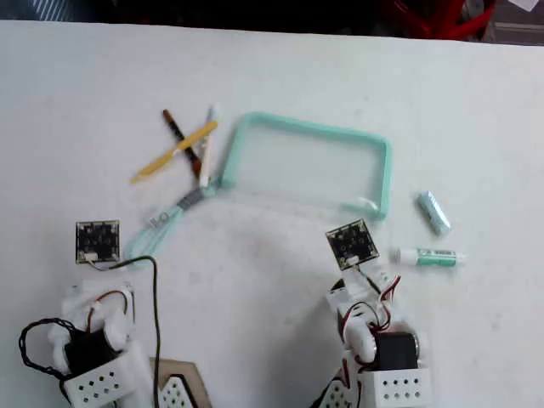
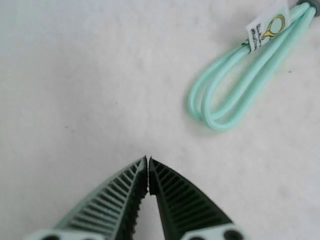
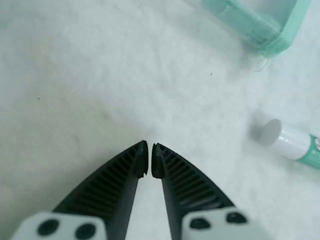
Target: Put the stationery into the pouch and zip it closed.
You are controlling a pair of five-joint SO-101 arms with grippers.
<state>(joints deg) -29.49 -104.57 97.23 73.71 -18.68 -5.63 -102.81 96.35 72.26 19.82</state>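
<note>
resting closed with tips touching, the left fingers [image 2: 146, 167] hold nothing above the white desk [image 2: 75, 75]; the pouch's mint cord loop [image 2: 235, 90] lies ahead of them, off to one side. the right fingers [image 3: 145, 160] are also pressed together and empty, a glue stick [image 3: 292, 144] near them, and the pouch [image 3: 260, 25] beyond. pens [image 1: 183, 149] lie crossed past the cord.

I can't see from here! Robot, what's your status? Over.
Left gripper shut, right gripper shut. Clear mint-trimmed pouch flat; three pens, white glue stick outside. Mint cord loop near left gripper.
</note>
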